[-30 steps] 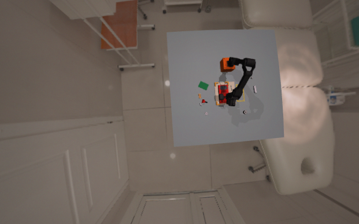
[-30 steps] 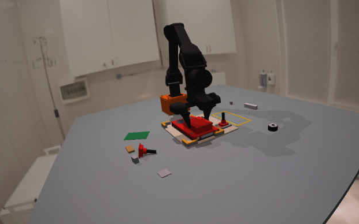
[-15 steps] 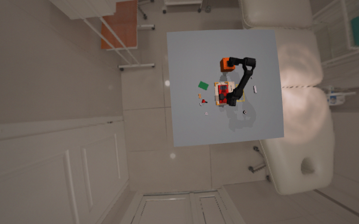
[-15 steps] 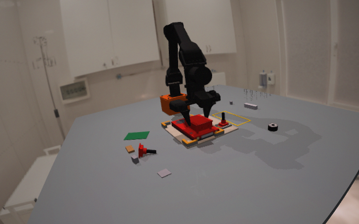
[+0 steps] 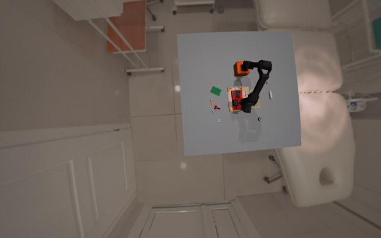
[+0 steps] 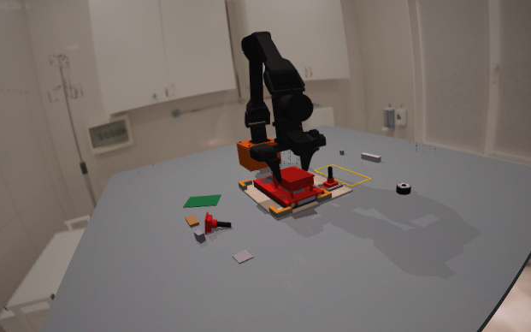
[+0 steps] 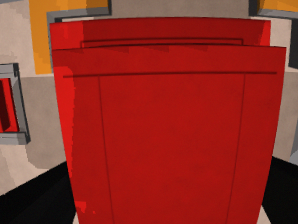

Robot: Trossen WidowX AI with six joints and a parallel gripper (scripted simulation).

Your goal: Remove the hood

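Risk: the hand (image 6: 291, 170) pinches the red hood (image 6: 297, 179), which sits on the toy car (image 6: 289, 193); if it sticks, lifting could drag the car askew beside the marked area (image 6: 342, 174).

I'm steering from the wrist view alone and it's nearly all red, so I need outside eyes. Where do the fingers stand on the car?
Observer: In the exterior view the gripper is shut on the raised red hood, one finger on each side of it.
Operator: Which way is the marked area?
Observer: The yellow outline lies on the table just beyond the car's beige base plate, on the side away from the green tile.
Operator: Anything standing near that outline?
Observer: A small red and black upright piece stands at the plate's edge, right beside the outline.
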